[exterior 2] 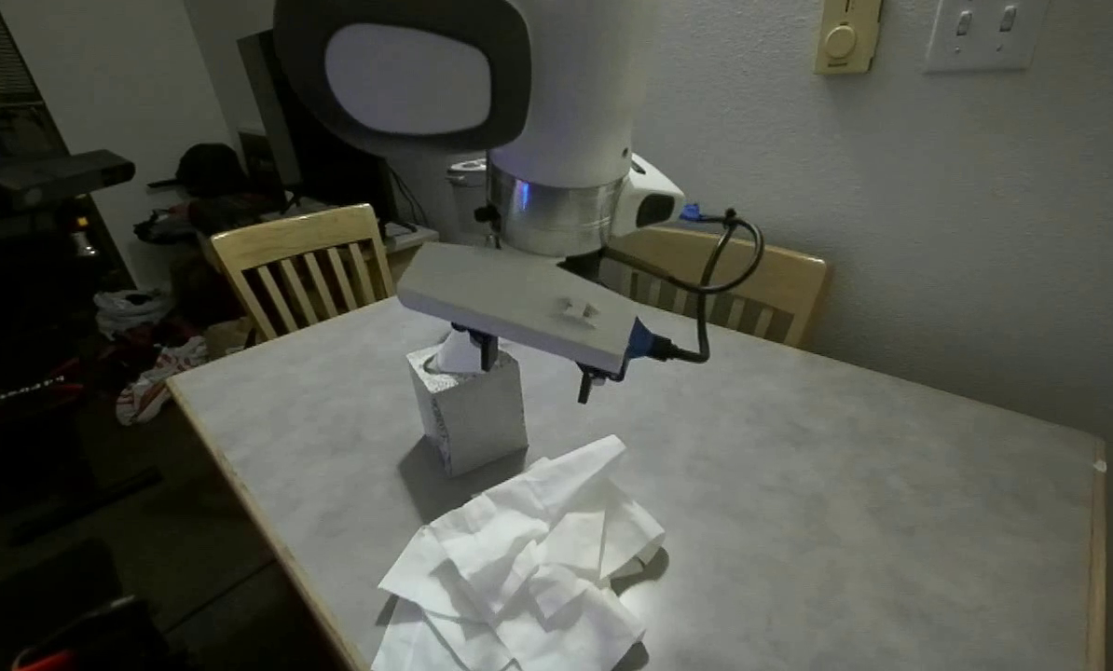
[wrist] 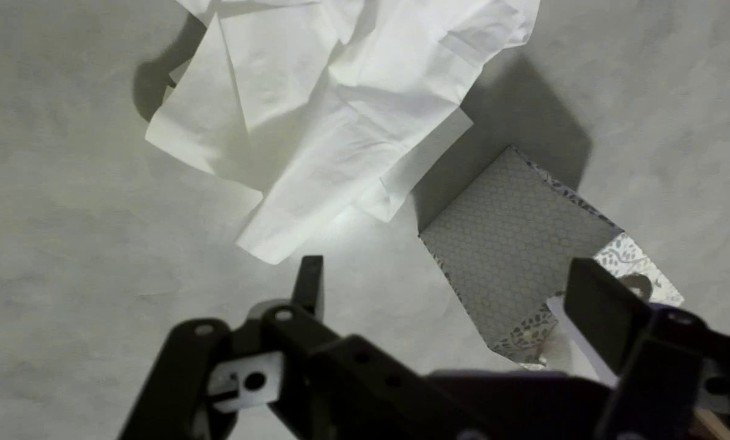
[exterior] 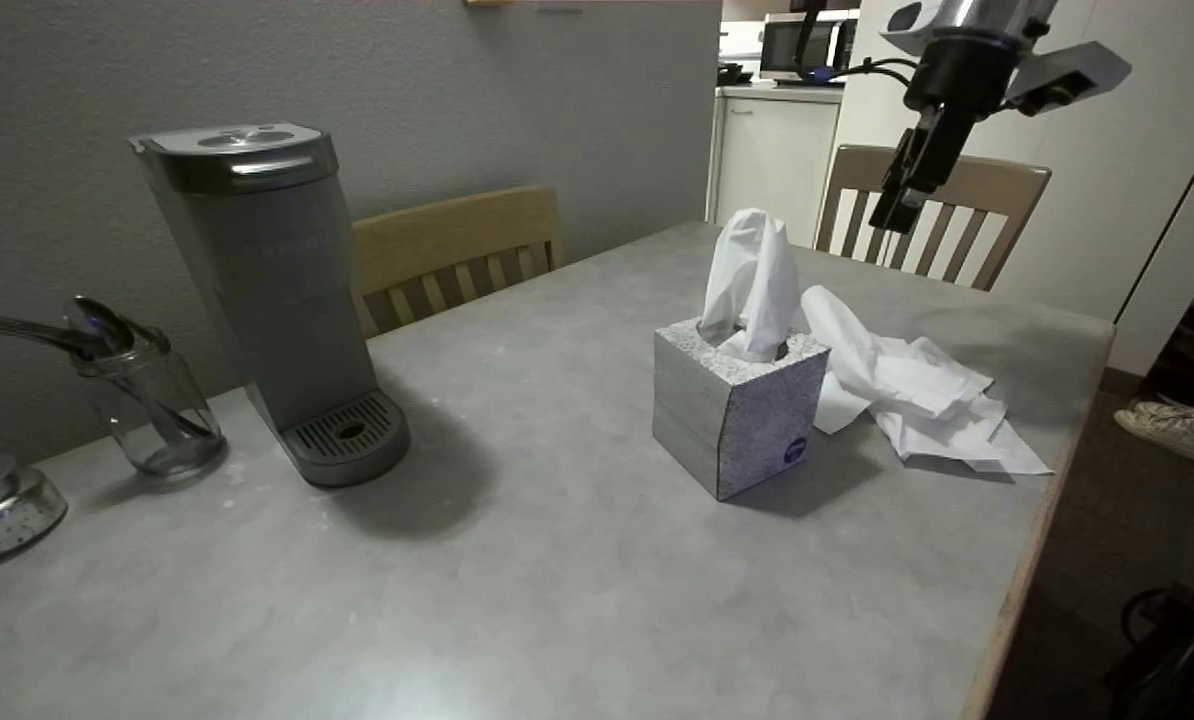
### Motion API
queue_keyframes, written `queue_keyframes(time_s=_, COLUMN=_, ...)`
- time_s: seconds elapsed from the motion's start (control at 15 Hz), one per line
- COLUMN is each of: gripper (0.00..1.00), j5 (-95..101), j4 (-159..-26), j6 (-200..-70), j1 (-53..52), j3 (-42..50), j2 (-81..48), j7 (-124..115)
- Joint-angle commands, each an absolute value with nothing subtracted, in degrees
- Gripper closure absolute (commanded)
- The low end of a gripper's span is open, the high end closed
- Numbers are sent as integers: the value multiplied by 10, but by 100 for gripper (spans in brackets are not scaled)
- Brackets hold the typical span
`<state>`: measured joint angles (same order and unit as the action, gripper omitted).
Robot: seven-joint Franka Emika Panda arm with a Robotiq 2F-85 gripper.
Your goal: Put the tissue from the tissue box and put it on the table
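Note:
The pale grey patterned tissue box [exterior: 727, 420] stands upright on the grey table [exterior: 517, 580]. A white tissue [exterior: 752, 285] sticks up from its top slot. Other crumpled white tissues [exterior: 917, 390] lie in a heap beside the box, also in an exterior view [exterior 2: 529, 568]. My gripper [exterior: 892, 215] is in the air above the table. In the wrist view, my gripper [wrist: 450, 275] has its fingers wide apart with nothing between them. The right finger overlaps the box [wrist: 512, 244] and partly hides the slot's tissue [wrist: 576, 348]; contact cannot be told.
A tall grey coffee maker [exterior: 287, 290] stands by the wall, with a glass jar of cutlery [exterior: 162, 400] and a small silver-lidded jar [exterior: 2, 510] beyond it. Wooden chairs [exterior: 457, 240] stand at the table's sides. A wooden edge [exterior: 1017, 590] bounds the table.

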<state>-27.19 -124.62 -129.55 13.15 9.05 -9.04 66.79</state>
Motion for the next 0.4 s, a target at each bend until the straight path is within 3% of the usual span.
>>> queue_keyframes(time_s=0.0, gripper=0, j5=-268, j4=-1246, j6=-1295, j1=135, j3=85, j2=-85, j7=663)
queue_keyframes(time_s=0.33, gripper=0, j5=-267, j4=-1250, j6=-1297, j1=134, j3=85, j2=-78, j7=661)
